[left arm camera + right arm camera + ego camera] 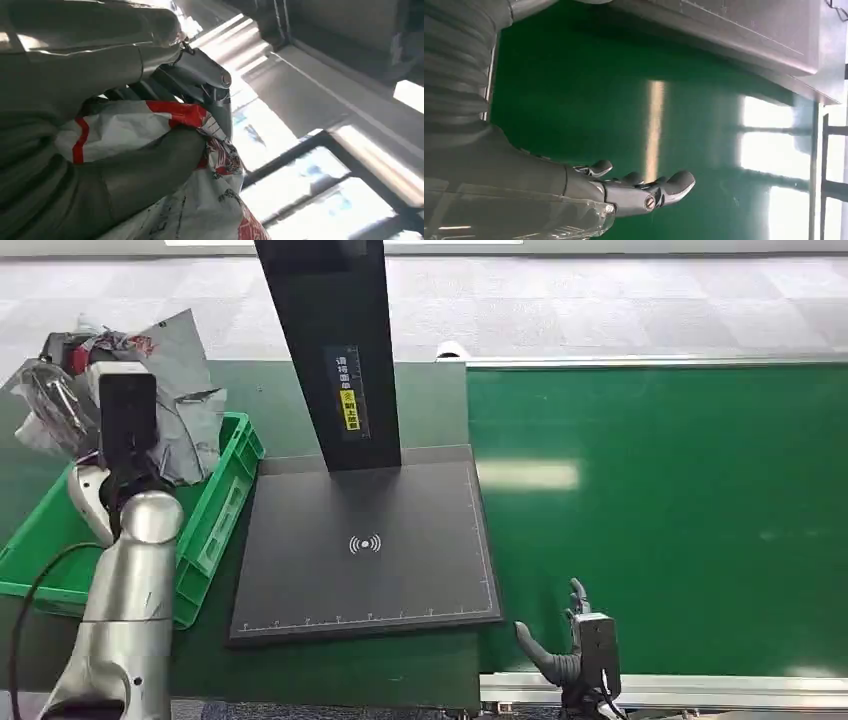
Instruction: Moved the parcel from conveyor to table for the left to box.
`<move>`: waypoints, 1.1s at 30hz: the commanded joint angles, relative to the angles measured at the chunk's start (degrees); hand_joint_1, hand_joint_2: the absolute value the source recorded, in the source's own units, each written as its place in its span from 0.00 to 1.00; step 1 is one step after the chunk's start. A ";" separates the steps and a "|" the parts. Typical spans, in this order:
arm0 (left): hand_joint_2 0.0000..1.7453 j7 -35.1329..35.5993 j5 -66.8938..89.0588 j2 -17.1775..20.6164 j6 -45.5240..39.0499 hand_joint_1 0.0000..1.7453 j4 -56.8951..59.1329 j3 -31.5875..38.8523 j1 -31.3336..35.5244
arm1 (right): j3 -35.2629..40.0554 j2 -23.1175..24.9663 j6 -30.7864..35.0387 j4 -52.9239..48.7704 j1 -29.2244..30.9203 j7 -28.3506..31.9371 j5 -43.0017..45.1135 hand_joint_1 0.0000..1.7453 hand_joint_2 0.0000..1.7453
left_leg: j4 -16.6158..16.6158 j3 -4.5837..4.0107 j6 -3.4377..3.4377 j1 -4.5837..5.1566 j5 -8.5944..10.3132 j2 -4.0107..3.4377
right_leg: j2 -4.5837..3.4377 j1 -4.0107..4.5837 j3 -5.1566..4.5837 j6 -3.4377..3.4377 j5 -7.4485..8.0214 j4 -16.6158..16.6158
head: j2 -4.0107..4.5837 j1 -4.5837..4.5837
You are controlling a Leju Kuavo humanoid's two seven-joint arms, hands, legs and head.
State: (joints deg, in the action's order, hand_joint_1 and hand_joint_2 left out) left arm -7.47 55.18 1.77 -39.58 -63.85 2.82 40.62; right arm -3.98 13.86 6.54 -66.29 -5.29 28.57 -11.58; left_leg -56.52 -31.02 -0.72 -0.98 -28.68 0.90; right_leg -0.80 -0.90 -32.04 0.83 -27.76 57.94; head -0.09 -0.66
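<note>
Left hand (125, 165) grips the parcel (150, 125), thumb and fingers wrapped round crumpled wrapping; in the head view the arm is raised over the green bin (215, 515) at centre left, presumably positioned so the bag can drop into it.

Right hand (565, 650) holds nothing, fingers apart and extended, low at bottom centre above the green conveyor (680, 500); likely parked ready for another pick.

Dark scanner pad (365, 545) sits mid-frame between bin and belt.

Parcel: white soft poly bag, red bands, printed text, heavily creased.
</note>
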 commanded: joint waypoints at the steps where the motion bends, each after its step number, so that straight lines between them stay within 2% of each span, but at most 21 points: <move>1: 1.00 1.06 2.01 4.57 0.02 1.00 37.45 9.28 18.31 | 0.63 -0.97 -0.15 -1.24 -0.20 -1.10 0.57 0.00 1.00 | -0.02 -0.03 0.03 -0.02 0.03 -0.16 | -0.02 0.04 -0.07 -0.11 0.09 0.01 | 0.00 0.00; 4: 1.00 1.04 2.39 3.95 0.31 1.00 38.36 9.56 18.19 | 0.81 -1.22 0.10 -1.46 -0.62 -1.15 0.96 0.00 1.00 | 0.00 -0.01 0.05 -0.01 0.02 -0.15 | 0.02 0.03 -0.06 -0.13 0.07 -0.01 | 0.00 -0.02; 5: 1.00 0.26 0.77 3.10 2.36 0.92 39.26 10.36 18.34 | 0.63 -1.21 0.26 -1.88 -1.08 -1.18 1.10 0.00 1.00 | -0.01 -0.02 0.04 -0.01 0.01 -0.13 | 0.00 0.03 -0.06 -0.11 0.06 -0.01 | 0.00 0.00; 6: 1.00 0.33 0.45 2.79 2.94 0.00 39.52 10.45 18.32 | 0.61 -1.26 0.28 -1.97 -1.25 -1.18 1.11 0.00 1.00 | -0.02 -0.04 0.04 -0.01 0.00 -0.14 | 0.01 0.04 -0.07 -0.11 0.07 -0.02 | 0.00 0.00; 12: 1.00 0.45 -2.56 1.07 5.14 0.00 39.49 11.53 18.88 | 0.84 -1.55 0.47 -1.97 -1.91 -1.21 1.22 0.00 1.00 | -0.07 -0.18 0.02 -0.03 0.01 -0.07 | 0.05 0.05 -0.21 -0.10 0.08 -0.01 | 0.00 0.00; 18: 1.00 -4.47 -9.66 0.68 3.89 0.00 35.78 12.74 19.99 | 1.38 -1.77 1.12 -1.42 -1.49 -1.32 1.46 0.00 1.00 | -0.07 -0.21 0.04 -0.03 0.02 -0.12 | 0.04 0.06 -0.24 -0.12 0.11 -0.01 | 0.00 0.00; 20: 1.00 -10.38 -9.45 -0.46 -0.42 0.00 26.70 14.48 17.13 | 1.75 -1.72 1.48 -0.18 -0.75 -1.35 1.67 0.00 1.00 | -0.08 -0.22 0.05 -0.04 0.03 -0.12 | 0.06 0.07 -0.25 -0.13 0.11 0.00 | 0.00 -0.02; 21: 1.00 -10.38 -9.45 -0.46 -0.42 0.00 26.70 14.48 17.13 | 1.75 -1.72 1.48 -0.18 -0.75 -1.35 1.67 0.00 1.00 | -0.06 -0.20 0.03 -0.04 0.00 -0.20 | -0.06 0.06 -0.27 -0.11 0.12 -0.01 | 0.00 0.00; 22: 1.00 -11.89 -7.09 -1.80 -0.42 0.00 21.79 16.10 15.22 | 1.90 -1.57 1.75 0.37 -0.49 -1.25 1.86 0.00 1.00 | -0.05 -0.19 0.06 -0.05 0.01 -0.21 | -0.03 0.08 -0.24 -0.12 0.13 -0.05 | 0.00 0.00; 23: 1.00 -16.70 -6.99 -4.11 -0.42 0.00 16.97 18.48 13.42 | 1.89 -1.41 2.17 0.59 -0.53 -1.05 2.13 0.00 1.00 | -0.07 -0.21 0.04 -0.05 0.01 -0.19 | -0.04 0.08 -0.26 -0.11 0.12 -0.02 | 0.00 -0.02; 25: 1.00 -21.61 -9.95 -6.89 -0.42 0.00 10.73 18.39 10.05 | 1.87 -1.33 2.58 0.84 -0.74 -0.84 2.32 0.00 1.00 | 0.03 -0.09 0.07 -0.01 0.01 -0.14 | 0.01 0.04 -0.12 -0.09 0.10 -0.10 | 0.00 -0.02; 26: 1.00 -25.19 -15.92 -8.55 -0.42 0.00 5.27 15.25 6.27 | 1.70 -1.16 2.95 0.97 -0.80 -0.49 2.50 0.00 1.00 | 0.04 -0.10 0.05 0.00 0.02 -0.11 | 0.01 0.02 -0.14 -0.08 0.10 -0.10 | 0.00 -0.02; 28: 1.00 -23.28 -23.16 -9.08 1.75 0.00 -3.16 9.88 0.51 | 1.55 -1.11 3.28 0.93 -0.98 -0.24 2.64 0.00 1.00 | 0.11 -0.01 0.08 0.04 0.02 -0.11 | 0.02 -0.01 -0.05 -0.07 0.10 -0.16 | 0.00 0.00; 29: 1.00 -25.01 -34.53 -8.55 6.57 0.00 -9.50 4.19 -5.15 | 1.00 -0.94 3.55 0.35 -1.43 0.09 3.04 0.00 1.00 | 0.17 0.03 0.11 0.05 0.03 -0.18 | 0.01 -0.02 -0.01 -0.08 0.13 -0.23 | 0.00 0.00; 31: 1.00 -24.89 -41.02 -7.83 7.23 0.00 -19.03 -7.36 -15.21 | 0.38 -0.71 3.01 -1.37 -2.20 0.07 3.74 0.00 1.00 | 0.17 0.07 0.07 0.10 -0.02 -0.22 | -0.09 -0.07 -0.01 -0.06 0.09 -0.18 | 0.00 0.02; 32: 1.00 -26.11 -43.54 -8.39 8.64 0.00 -22.21 -11.34 -20.19 | 0.65 -0.81 2.29 -2.00 -2.23 -0.11 4.00 0.00 1.00 | 0.24 0.10 0.09 0.10 0.01 -0.25 | -0.08 -0.06 0.02 -0.08 0.12 -0.26 | 0.00 0.02; 33: 1.00 -27.81 -43.92 -8.66 6.23 0.00 -23.12 -14.06 -23.02 | 0.81 -0.82 2.21 -2.43 -2.16 -0.35 4.07 0.00 1.00 | 0.18 0.09 0.05 0.13 -0.04 -0.29 | -0.15 -0.10 -0.04 -0.08 0.08 -0.17 | 0.00 -0.02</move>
State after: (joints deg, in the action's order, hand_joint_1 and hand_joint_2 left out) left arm -31.98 25.46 -4.33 -34.88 -58.83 13.65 42.96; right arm -3.08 13.53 9.55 -67.93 -7.32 28.35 -8.70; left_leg -56.53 -31.05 -0.71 -0.90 -28.80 0.61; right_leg -1.03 -0.97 -32.21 0.77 -27.70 57.91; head -0.09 -0.68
